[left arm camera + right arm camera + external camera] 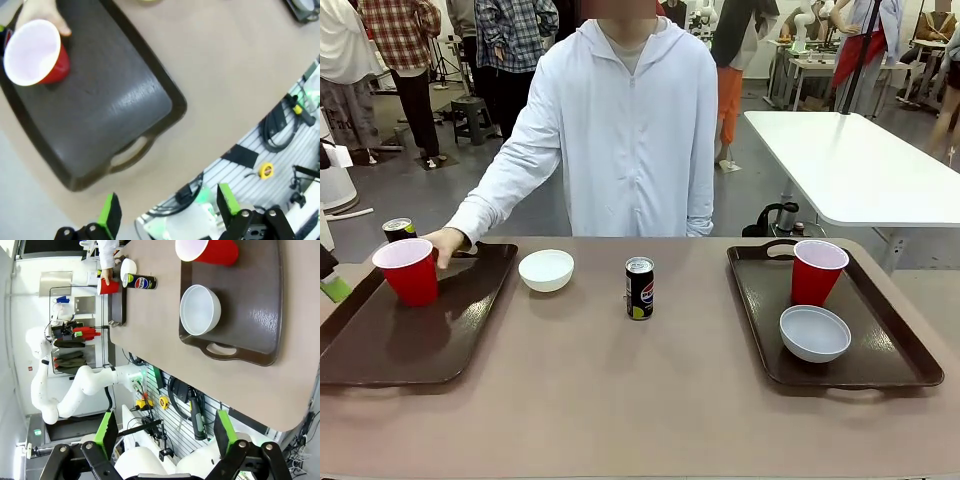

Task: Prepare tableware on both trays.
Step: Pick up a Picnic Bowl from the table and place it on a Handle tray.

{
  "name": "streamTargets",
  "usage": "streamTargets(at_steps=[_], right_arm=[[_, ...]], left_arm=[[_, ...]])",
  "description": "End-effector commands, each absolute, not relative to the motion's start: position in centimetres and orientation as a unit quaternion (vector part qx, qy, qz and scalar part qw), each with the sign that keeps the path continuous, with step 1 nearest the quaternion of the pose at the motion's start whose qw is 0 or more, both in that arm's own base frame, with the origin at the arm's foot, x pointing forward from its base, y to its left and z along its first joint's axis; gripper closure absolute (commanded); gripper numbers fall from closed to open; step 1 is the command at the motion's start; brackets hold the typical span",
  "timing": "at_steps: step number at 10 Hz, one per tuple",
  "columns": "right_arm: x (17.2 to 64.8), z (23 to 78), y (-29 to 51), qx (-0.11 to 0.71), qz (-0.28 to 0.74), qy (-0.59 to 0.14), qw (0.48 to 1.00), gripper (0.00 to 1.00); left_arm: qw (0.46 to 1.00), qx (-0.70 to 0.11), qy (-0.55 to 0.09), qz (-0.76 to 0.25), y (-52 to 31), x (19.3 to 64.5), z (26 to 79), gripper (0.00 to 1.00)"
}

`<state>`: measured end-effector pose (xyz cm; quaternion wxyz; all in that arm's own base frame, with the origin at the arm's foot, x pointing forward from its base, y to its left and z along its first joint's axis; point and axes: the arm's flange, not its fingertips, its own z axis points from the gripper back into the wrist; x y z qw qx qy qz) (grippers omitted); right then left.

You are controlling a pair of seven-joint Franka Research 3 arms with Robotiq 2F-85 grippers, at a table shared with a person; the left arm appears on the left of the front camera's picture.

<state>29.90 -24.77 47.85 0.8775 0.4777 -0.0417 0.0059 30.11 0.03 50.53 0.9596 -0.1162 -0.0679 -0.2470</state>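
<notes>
- The left gripper (pixel 169 210) is hanging over the near edge of the table (pixel 620 400), just off the handle end of the left tray (pixel 100 110). Its fingers are standing wide apart and gripping nothing.
- The right gripper (pixel 165 432) is hovering past the table's near edge, off the handle end of the right tray (pixel 255 290). Its fingers are likewise spread and empty.
- The left cup (pixel 408 272) is standing upright at the far end of the left tray.
- A person's hand (pixel 445 245) is resting at that tray's far rim, right beside the left cup; whether it is touching the cup cannot be told.
- The far can (pixel 398 230) is standing just behind the left cup, which is hiding its base.
- The loose bowl (pixel 546 270) is sitting on the bare table just right of the left tray.
- The middle can (pixel 639 288) is standing upright between the trays.
- The right cup (pixel 817 270) is standing at the far end of the right tray, with the tray bowl (pixel 814 333) sitting just in front of it.
</notes>
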Motion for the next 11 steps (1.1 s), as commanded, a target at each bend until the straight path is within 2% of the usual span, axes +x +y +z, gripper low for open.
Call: streamTargets(at_steps=[1,3,5,7,9,11], right_arm=[[29.8,48.2,-24.7,0.482,0.007,-0.043,0.875,0.0],[29.8,48.2,-24.7,0.482,0.007,-0.043,0.875,0.0],[29.8,48.2,-24.7,0.482,0.007,-0.043,0.875,0.0],[29.8,48.2,-24.7,0.482,0.007,-0.043,0.875,0.0],[29.8,48.2,-24.7,0.482,0.007,-0.043,0.875,0.0],[29.8,48.2,-24.7,0.482,0.007,-0.043,0.875,0.0]], left_arm=[[0.963,-0.114,-0.072,-0.232,-0.5,30.7,50.3,0.0],[0.965,-0.132,-0.102,-0.201,-2.4,34.2,49.9,0.0],[0.969,-0.123,-0.094,-0.195,-5.7,38.2,49.2,0.0],[0.981,-0.068,-0.065,-0.172,-8.8,43.2,48.1,0.0],[0.982,0.031,-0.096,-0.158,-11.3,47.9,46.1,0.0],[0.985,0.034,-0.09,-0.145,-13.3,51.8,43.8,0.0]])
